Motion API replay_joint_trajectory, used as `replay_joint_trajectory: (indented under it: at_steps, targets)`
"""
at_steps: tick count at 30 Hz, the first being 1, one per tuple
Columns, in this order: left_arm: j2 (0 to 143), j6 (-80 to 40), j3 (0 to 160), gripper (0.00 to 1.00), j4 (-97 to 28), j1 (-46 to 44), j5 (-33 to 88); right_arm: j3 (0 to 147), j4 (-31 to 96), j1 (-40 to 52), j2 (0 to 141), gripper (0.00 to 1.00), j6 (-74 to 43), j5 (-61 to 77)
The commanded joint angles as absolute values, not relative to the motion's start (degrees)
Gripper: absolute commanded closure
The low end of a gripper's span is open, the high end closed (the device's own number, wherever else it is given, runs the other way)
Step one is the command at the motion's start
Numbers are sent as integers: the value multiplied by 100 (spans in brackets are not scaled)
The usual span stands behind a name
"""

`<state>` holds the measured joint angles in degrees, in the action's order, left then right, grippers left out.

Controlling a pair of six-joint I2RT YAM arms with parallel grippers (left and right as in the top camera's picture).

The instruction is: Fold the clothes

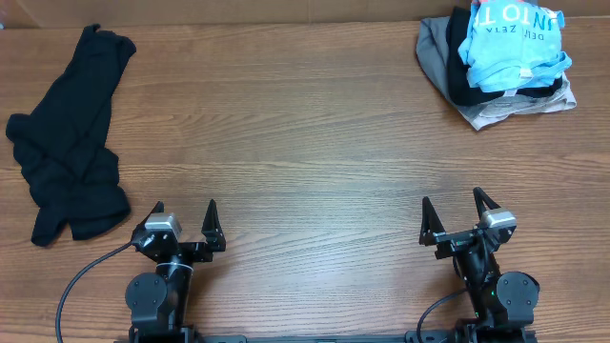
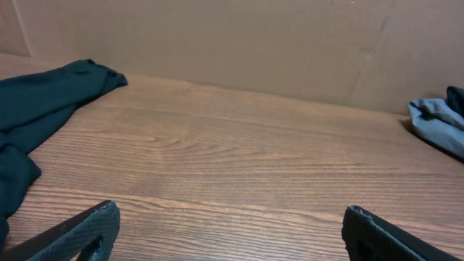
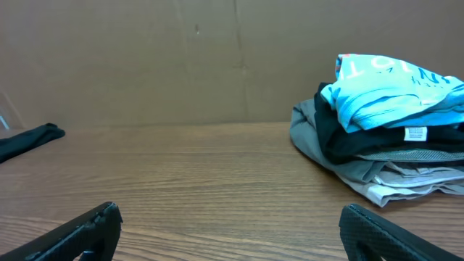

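The black T-shirt (image 1: 71, 133) lies crumpled in a long heap at the table's left side. It also shows at the left of the left wrist view (image 2: 36, 109), and its tip shows at the far left of the right wrist view (image 3: 29, 138). No logo or tag shows. My left gripper (image 1: 183, 211) is open and empty near the front edge, to the right of the shirt's lower end. My right gripper (image 1: 450, 206) is open and empty near the front edge at the right. Both sets of fingertips show spread wide in the left wrist view (image 2: 228, 217) and the right wrist view (image 3: 228, 217).
A stack of folded garments stands at the back right: a light blue shirt with white lettering (image 1: 510, 38) on top, and black, grey and beige pieces (image 1: 519, 100) under it. The stack also shows in the right wrist view (image 3: 384, 138). A cardboard wall (image 2: 239, 43) backs the table.
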<state>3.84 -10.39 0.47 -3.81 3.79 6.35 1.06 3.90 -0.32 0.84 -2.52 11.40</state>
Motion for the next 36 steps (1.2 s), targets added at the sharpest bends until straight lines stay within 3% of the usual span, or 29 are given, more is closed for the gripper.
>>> replay_joint_trajectory:
  at_steps: [1,27,36]
  targets:
    - [403,-1074,32,0,-403,410,574,45,353,-1,16,0,-209,993]
    - [403,-1048,71,0,-384,412,556,49,-279,-5,16,0,-211,1013]
    - [408,-1004,810,0,-738,412,552,482,-558,-5,16,0,-213,1232]
